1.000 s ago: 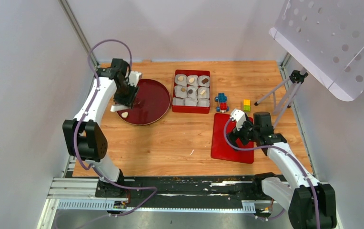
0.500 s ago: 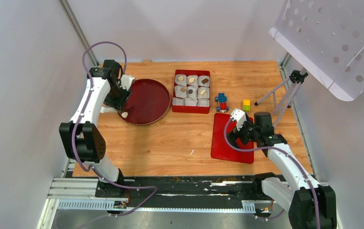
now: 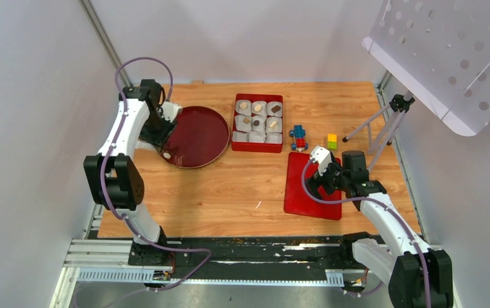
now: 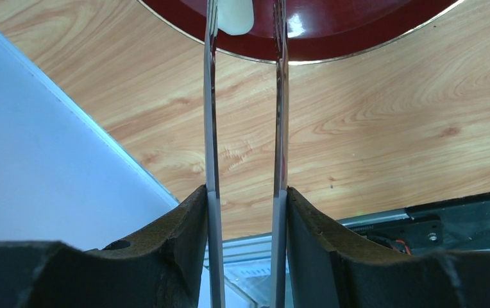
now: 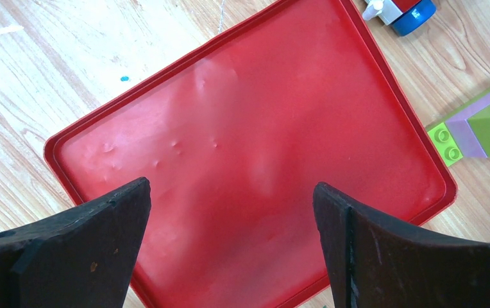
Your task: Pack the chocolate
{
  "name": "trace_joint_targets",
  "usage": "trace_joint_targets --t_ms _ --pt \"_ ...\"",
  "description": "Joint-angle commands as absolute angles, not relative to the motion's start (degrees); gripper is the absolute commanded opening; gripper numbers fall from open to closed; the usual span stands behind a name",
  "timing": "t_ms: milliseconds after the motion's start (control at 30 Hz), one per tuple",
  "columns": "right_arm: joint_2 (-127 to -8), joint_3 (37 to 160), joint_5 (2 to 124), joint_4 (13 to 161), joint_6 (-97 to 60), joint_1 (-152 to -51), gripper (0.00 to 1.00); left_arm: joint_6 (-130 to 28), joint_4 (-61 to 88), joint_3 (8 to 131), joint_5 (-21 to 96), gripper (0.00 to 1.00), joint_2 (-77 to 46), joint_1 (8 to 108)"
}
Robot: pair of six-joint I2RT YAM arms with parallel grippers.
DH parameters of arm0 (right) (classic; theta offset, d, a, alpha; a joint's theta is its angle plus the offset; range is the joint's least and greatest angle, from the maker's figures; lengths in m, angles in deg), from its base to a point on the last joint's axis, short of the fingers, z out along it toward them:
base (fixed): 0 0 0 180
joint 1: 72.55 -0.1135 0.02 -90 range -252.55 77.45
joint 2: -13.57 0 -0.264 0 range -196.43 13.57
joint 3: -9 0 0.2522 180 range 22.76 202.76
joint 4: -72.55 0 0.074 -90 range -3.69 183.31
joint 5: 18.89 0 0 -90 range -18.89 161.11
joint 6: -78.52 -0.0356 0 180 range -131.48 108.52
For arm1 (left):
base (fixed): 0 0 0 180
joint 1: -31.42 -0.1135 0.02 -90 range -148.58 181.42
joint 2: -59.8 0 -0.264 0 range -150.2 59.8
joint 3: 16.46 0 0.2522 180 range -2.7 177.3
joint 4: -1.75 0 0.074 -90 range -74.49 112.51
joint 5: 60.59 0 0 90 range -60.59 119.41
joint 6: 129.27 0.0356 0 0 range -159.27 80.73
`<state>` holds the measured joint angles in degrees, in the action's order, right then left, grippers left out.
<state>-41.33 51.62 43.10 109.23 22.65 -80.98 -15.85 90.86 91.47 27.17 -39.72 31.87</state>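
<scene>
Pale chocolate (image 4: 235, 16) lies flat — near the plate (image 3: 201, 138) rim.

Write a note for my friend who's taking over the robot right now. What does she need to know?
Left gripper: open, hovering above the pale chocolate at the edge of the round plate, not squeezing it yet.
Right gripper: wide open, empty, hovering over the red lid.
Done: several paper cups in the red box hold a chocolate; the near row looks empty.
Left: grab that piece, drop it into an empty cup, then probably fit the lid.
</scene>
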Motion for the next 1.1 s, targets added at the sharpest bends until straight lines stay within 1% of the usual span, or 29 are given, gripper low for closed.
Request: trace_joint_targets --t_ms 0,300,367,500,667,767,833,967,1067 --pt "-40.6 52.1 42.5 108.3 22.8 -80.7 0.97 -13.8 90.6 92.3 26.4 0.52 -40.5 29.7" --pt "-40.9 52.1 42.6 108.4 23.1 -80.7 0.97 -13.4 90.8 93.0 25.0 0.5 -42.2 29.4" --pt "-40.9 52.0 42.5 108.3 23.1 -80.7 0.97 -13.6 91.3 93.5 25.8 0.46 -42.7 29.4" --pt "-40.9 52.0 42.7 108.3 23.2 -80.7 0.97 -13.9 93.3 95.8 28.6 0.31 -43.3 29.4" --pt "-41.1 51.9 42.8 108.2 23.3 -80.7 0.97 -15.8 96.6 103.6 32.7 0.21 -44.2 29.5" --pt "-41.2 51.8 42.6 108.0 23.4 -80.7 0.97 -16.5 96.7 107.7 34.2 0.19 -44.1 30.4" --pt "-41.2 51.8 42.6 107.9 23.4 -80.7 0.98 -16.0 97.2 110.2 38.3 0.18 -44.2 30.8" --pt "-41.4 51.6 42.6 107.8 23.5 -80.7 0.98 -16.4 96.0 112.6 45.7 0.17 -44.5 36.8" --pt "-41.1 51.6 42.9 107.9 23.5 -80.7 0.98 -17.7 93.1 113.8 47.9 0.17 -45.7 41.7"
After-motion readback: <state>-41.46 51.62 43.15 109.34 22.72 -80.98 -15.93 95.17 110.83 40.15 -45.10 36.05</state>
